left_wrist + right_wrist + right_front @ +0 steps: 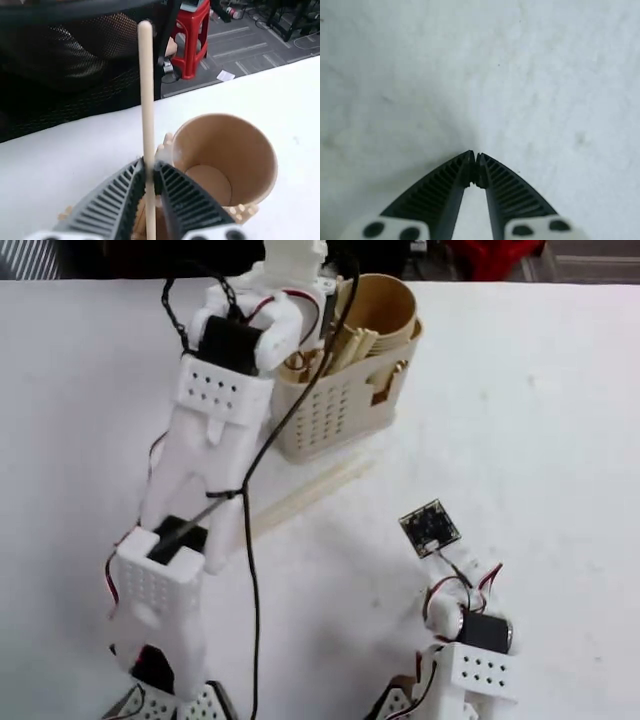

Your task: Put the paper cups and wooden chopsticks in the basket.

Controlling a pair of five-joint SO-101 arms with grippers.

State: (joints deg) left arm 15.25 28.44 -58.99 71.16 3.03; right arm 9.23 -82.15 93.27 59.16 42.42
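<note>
The left hand [149, 175] grips a wooden chopstick [145, 90] upright. Just below it the paper cup [225, 160] stands in the basket [330, 425], seemingly with more chopsticks [352, 345]. The right hand [474, 167] hangs closed and empty over the desk [545, 75].

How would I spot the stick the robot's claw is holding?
Find the pale slotted basket on the white table, with a brown paper cup inside. Over it, the left gripper pinches one chopstick. It alone is clamped, unlike the loose sticks lying flat beside the basket.
</note>
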